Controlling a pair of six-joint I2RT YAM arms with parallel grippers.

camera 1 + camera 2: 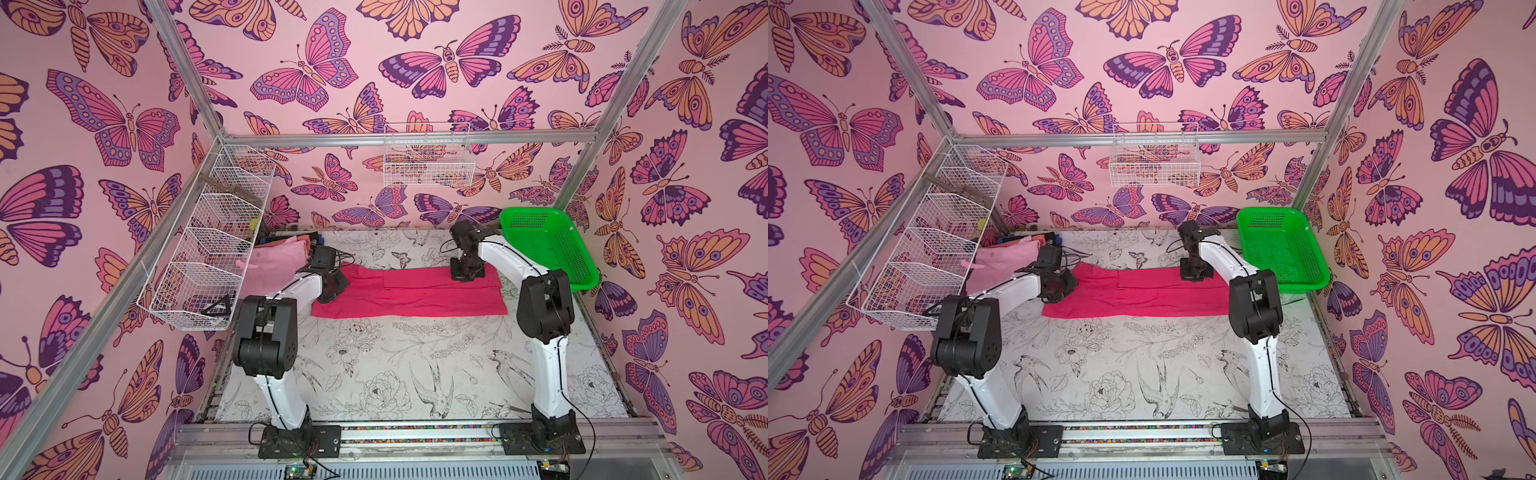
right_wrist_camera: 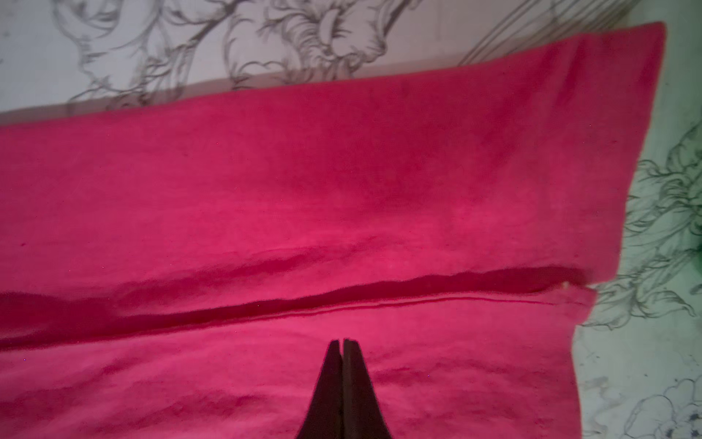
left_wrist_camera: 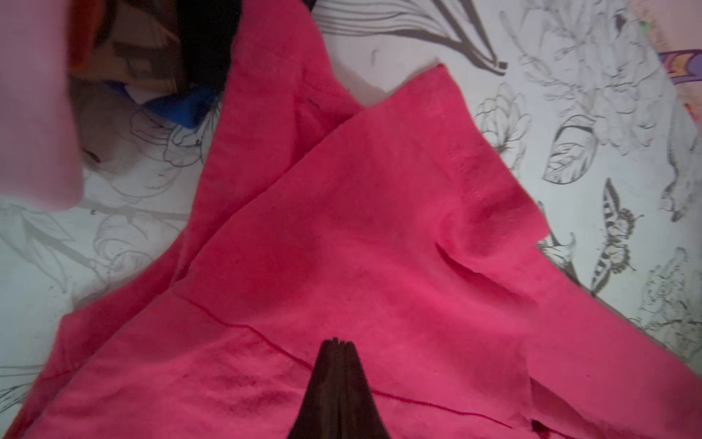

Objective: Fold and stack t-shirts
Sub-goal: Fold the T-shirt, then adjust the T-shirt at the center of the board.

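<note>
Left tool [image 3: 337, 344] and right tool [image 2: 343, 342] — both fully closed, no cloth between — sit tips-down over the crimson t-shirt [image 1: 409, 293].

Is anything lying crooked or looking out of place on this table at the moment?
The crimson t-shirt is askew at its end by the left arm: a sleeve sticks out past the otherwise straight folded strip. The green basket looks tilted at the table's right edge.

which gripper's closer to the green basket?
Right. The right gripper is over the crimson shirt at the end nearest the green basket; the left gripper is over its opposite end.
</note>
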